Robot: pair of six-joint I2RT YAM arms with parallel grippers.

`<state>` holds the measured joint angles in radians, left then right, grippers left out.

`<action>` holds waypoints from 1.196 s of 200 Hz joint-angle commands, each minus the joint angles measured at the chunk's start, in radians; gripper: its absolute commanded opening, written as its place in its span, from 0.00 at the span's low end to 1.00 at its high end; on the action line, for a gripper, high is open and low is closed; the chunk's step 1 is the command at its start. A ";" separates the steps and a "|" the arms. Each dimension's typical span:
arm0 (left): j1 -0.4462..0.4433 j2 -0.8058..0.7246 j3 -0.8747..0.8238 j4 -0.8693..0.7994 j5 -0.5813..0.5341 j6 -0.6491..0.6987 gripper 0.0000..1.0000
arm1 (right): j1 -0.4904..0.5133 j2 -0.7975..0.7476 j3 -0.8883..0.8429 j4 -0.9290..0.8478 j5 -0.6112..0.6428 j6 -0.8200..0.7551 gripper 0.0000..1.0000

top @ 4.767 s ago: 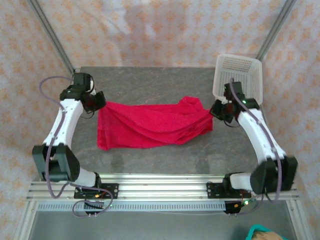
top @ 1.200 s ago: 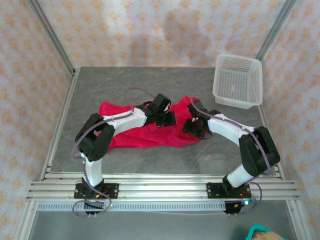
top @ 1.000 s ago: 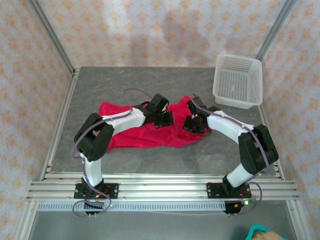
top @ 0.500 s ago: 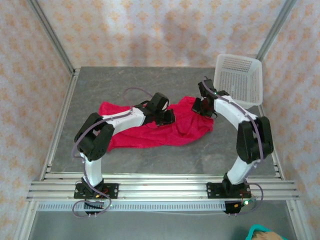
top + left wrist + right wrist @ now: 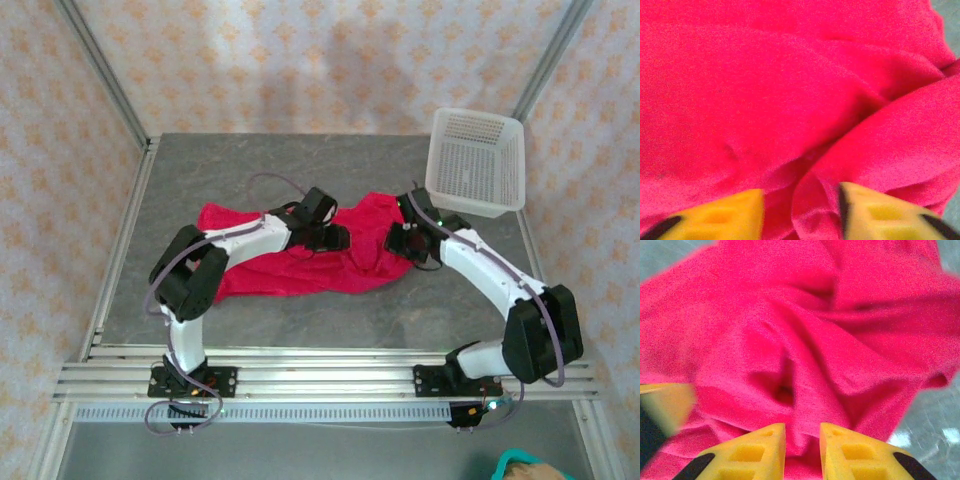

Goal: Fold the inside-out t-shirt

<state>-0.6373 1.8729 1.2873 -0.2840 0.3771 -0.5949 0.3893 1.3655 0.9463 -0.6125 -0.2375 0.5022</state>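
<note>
Grey worktop (image 5: 260,165), patterned walls (image 5: 300,60). Left end effector (image 5: 801,212) stands apart over a ridge of the inside-out t-shirt (image 5: 290,270), which lies mid-worktop. Right end effector (image 5: 802,447) is nearly together on cloth, grip uncertain. Best pinch one layer, lift evenly.

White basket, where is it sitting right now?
In the top view the white basket sits at the far right corner of the table, just beyond the right gripper and apart from the red t-shirt.

T-shirt (image 5: 300,275), basket (image 5: 475,160) on grey table (image 5: 300,170)
</note>
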 commanded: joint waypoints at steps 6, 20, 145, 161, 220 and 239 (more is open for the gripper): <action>-0.058 -0.128 0.011 -0.107 -0.127 0.248 0.58 | -0.055 -0.018 -0.083 0.037 -0.015 0.048 0.26; -0.102 -0.134 0.044 -0.153 -0.163 0.310 0.62 | -0.089 -0.038 -0.093 0.034 -0.017 0.041 0.26; -0.215 0.252 0.421 -0.331 -0.239 0.119 0.55 | -0.166 -0.127 -0.048 -0.055 -0.025 0.010 0.27; -0.215 0.267 0.428 -0.324 -0.237 0.103 0.55 | -0.166 -0.129 -0.050 -0.055 -0.031 0.009 0.26; -0.192 0.290 0.420 -0.350 -0.291 0.084 0.35 | -0.162 -0.114 -0.077 0.008 -0.101 0.033 0.24; -0.187 0.298 0.428 -0.351 -0.300 0.082 0.34 | -0.146 -0.111 -0.083 0.015 -0.109 0.039 0.24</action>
<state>-0.8379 2.1410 1.6878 -0.5922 0.1333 -0.4992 0.2295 1.2552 0.8730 -0.6228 -0.3218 0.5255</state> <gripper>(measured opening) 0.345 0.239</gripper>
